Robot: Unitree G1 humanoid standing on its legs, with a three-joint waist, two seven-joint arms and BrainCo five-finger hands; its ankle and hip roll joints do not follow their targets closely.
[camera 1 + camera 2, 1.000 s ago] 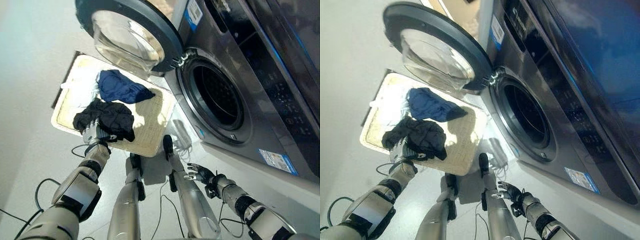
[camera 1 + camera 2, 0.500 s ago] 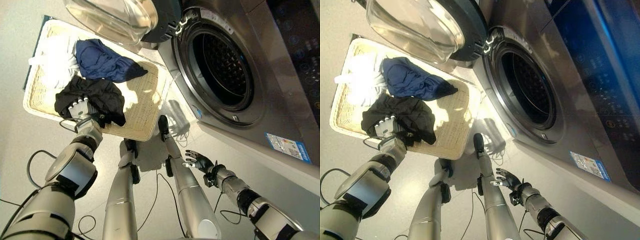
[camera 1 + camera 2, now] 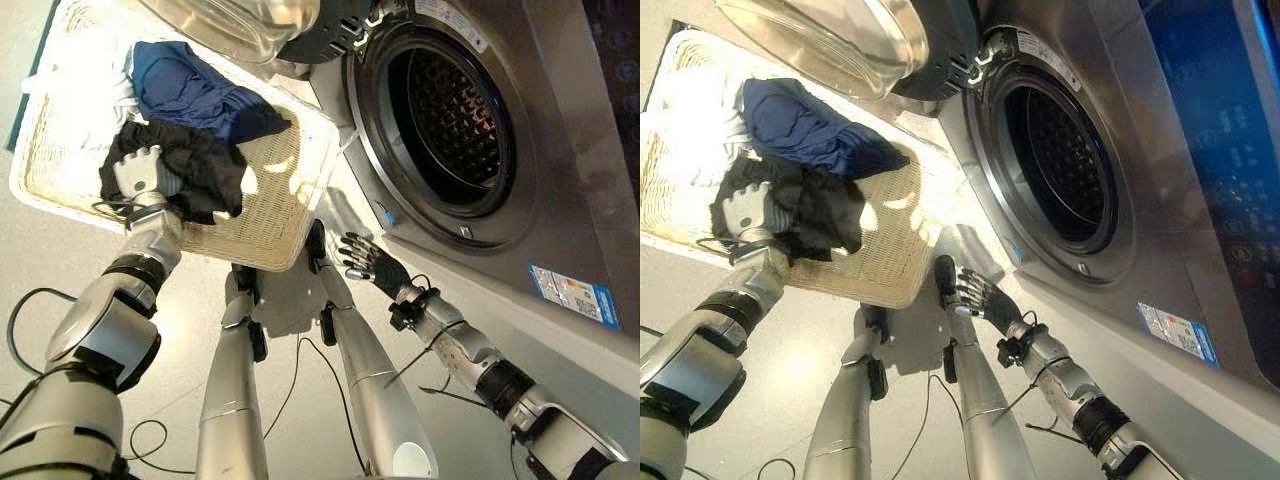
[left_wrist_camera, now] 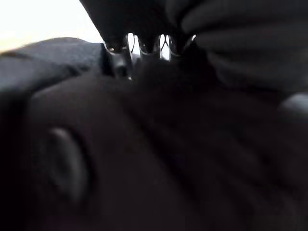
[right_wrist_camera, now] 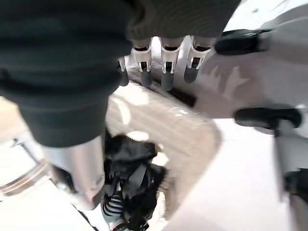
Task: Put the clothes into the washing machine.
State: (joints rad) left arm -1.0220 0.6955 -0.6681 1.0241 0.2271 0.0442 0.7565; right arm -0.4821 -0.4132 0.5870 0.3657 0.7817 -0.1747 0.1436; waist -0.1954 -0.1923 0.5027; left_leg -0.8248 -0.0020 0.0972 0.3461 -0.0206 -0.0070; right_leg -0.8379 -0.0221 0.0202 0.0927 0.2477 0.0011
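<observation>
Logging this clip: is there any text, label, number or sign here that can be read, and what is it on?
No text can be read.
Blue and white sticker low on the washing machine front: print too small to read.
White label above the drum opening: too blurred to read.
Control panel markings: faint symbols, not readable.

Hidden and cut-off parts

Left hand (image 3: 140, 178) fingertips buried in black garment (image 3: 200, 170); grip unreadable. White cloth (image 3: 75, 75) partly under blue garment (image 3: 195, 92). Basket (image 3: 290, 215) far corner and door glass (image 3: 250, 20) cut by frame edge.
</observation>
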